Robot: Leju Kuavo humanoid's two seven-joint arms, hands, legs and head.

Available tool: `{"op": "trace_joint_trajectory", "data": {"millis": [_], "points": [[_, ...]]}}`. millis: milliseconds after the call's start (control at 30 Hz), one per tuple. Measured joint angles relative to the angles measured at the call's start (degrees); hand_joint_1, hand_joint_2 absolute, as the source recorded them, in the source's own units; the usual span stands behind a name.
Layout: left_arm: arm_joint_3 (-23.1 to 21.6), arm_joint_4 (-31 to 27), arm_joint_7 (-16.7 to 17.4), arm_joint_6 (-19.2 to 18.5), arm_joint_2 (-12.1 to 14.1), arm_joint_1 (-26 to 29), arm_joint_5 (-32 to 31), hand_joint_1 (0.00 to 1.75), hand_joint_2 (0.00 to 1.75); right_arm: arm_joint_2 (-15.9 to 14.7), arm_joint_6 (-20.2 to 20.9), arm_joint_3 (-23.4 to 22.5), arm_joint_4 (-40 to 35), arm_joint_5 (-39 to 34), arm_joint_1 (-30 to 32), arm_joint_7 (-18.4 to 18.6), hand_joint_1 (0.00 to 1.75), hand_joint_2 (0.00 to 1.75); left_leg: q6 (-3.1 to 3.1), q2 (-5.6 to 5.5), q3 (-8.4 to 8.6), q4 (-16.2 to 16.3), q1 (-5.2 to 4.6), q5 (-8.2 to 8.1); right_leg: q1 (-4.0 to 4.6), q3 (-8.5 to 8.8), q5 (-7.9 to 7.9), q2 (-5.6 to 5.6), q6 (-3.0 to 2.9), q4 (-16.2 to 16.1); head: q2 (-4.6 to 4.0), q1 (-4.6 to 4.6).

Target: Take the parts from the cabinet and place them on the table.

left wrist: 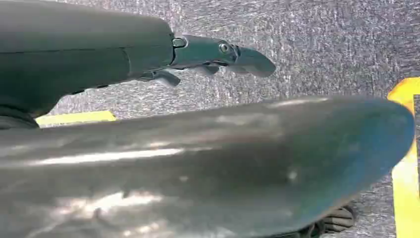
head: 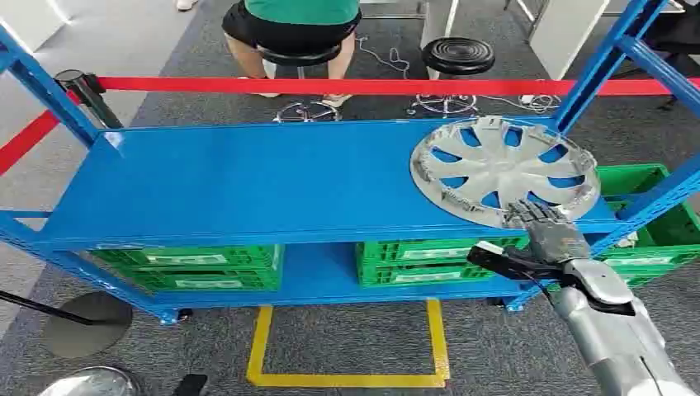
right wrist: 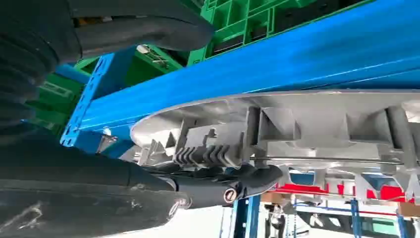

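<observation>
A silver hubcap (head: 504,169) lies flat on the right end of the blue shelf (head: 248,181) of the cabinet, its near rim at the shelf's front edge. The right arm rises from the lower right of the head view, forearm angled up and to the left, and the right hand (head: 545,227) sits at that near rim with its dark fingers (head: 532,213) laid over the top of the hubcap. The right wrist view shows the same hand from behind: a dark finger (right wrist: 247,179) is resting against the ribbed clips on the hubcap's inner side while the thick thumb (right wrist: 148,25) lies on the other side of the shelf edge, so the hand is open and does not yet grip the rim. In the left wrist view the left hand (left wrist: 208,57) hangs over grey carpet (left wrist: 322,44) marked with yellow tape (left wrist: 74,117), its fingers nearly straight, slightly apart and holding nothing. Green crates (head: 194,266) fill the lower level. Beyond a red barrier tape (head: 330,85) a person sits on a stool (head: 297,56).
</observation>
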Motion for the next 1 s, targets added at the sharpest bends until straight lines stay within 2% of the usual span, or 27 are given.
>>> {"op": "trace_joint_trajectory", "data": {"millis": [167, 200, 233, 267, 333, 1000], "points": [[0.00, 0.00, 0.00, 0.00, 0.00, 0.00, 0.00, 0.00, 0.00, 0.00, 0.00, -0.02, 0.42, 0.00, -0.27, 0.00, 0.00, 1.75, 0.00, 0.00, 0.01, 0.00, 0.00, 0.00, 0.00, 0.00, 0.00, 0.00, 0.00, 0.00, 0.00, 0.00], [-0.02, 0.00, 0.00, 0.00, 0.00, 0.00, 0.00, 0.00, 0.00, 0.00, 0.00, -0.02, 0.50, 0.00, -0.33, 0.00, 0.19, 1.75, 0.00, 0.00, 0.01, 0.00, 0.00, 0.00, 0.00, 0.00, 0.00, 0.00, 0.00, 0.00, 0.00, 0.00], [0.00, 0.00, 0.00, 0.00, 0.00, 0.00, 0.00, 0.00, 0.00, 0.00, 0.00, -0.02, 0.52, 0.02, -0.36, 0.00, 0.73, 1.75, 0.00, 0.00, 0.01, 0.00, 0.00, 0.00, 0.00, 0.00, 0.00, 0.00, 0.00, 0.00, 0.00, 0.00], [0.00, 0.00, 0.00, 0.00, 0.00, 0.00, 0.00, 0.00, 0.00, 0.00, 0.00, -0.02, 0.57, 0.00, -0.40, 0.00, 1.50, 1.75, 0.00, 0.00, 0.01, 0.00, 0.00, 0.00, 0.00, 0.00, 0.00, 0.00, 0.00, 0.00, 0.00, 0.00], [-0.02, 0.00, 0.00, 0.00, 0.00, 0.00, 0.00, 0.00, 0.00, 0.00, 0.00, -0.02, 0.68, 0.09, -0.47, 0.11, 1.75, 1.75, 0.00, 0.00, 0.01, 0.00, 0.00, 0.00, 0.00, 0.00, 0.00, 0.00, 0.00, 0.00, 0.00, 0.00], [-0.02, 0.02, 0.00, -0.02, -0.04, -0.02, 0.00, 0.00, 0.00, 0.11, -2.19, 0.00, 1.94, 2.40, -2.82, 1.03, 1.75, 1.75, 0.00, -0.01, 0.07, 0.00, 0.00, 0.01, 0.00, 0.07, 0.00, -0.02, 0.01, 0.00, 0.00, 0.00]]}}
